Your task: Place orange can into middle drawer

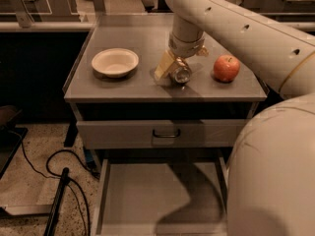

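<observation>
The orange can (181,74) lies on its side on the cabinet top (123,90), its shiny silver end facing me. My gripper (176,71) reaches down from the big white arm and is open around the can, with one yellowish finger (164,65) against the can's left side; the other finger is hidden behind the can. The can rests at the level of the top. The middle drawer (147,200) is pulled open below, near the bottom of the view, with a flat bare floor partly in the arm's shadow.
A white bowl (114,62) stands left of the can and a red apple (226,68) to its right. A closed drawer front with a black handle (166,133) sits under the top. Black cables (64,181) lie on the floor at the left. My arm's white body fills the lower right.
</observation>
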Robot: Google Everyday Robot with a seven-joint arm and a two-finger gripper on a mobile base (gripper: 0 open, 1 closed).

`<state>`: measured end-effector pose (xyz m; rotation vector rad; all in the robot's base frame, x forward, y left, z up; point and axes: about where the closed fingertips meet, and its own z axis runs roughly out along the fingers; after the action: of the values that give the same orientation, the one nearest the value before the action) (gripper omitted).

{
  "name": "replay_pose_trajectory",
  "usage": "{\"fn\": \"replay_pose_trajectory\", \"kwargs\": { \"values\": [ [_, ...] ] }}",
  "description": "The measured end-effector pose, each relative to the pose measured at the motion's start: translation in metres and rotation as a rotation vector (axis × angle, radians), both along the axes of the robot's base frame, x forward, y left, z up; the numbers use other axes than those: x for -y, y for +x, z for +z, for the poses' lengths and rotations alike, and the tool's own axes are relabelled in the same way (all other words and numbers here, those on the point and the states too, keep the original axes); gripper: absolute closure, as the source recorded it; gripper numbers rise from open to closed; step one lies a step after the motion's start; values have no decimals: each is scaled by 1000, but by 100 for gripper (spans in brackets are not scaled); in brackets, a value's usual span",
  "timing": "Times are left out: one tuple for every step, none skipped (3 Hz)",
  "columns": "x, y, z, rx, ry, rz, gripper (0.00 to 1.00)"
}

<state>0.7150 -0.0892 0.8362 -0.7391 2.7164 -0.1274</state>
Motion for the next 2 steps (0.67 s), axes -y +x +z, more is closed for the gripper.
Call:
{"fn": "replay_pose_trajectory", "kwargs": {
  "values": [
    [1,0,0,0,0,-1,17],
    [1,0,0,0,0,-1,41]
  ]
}}
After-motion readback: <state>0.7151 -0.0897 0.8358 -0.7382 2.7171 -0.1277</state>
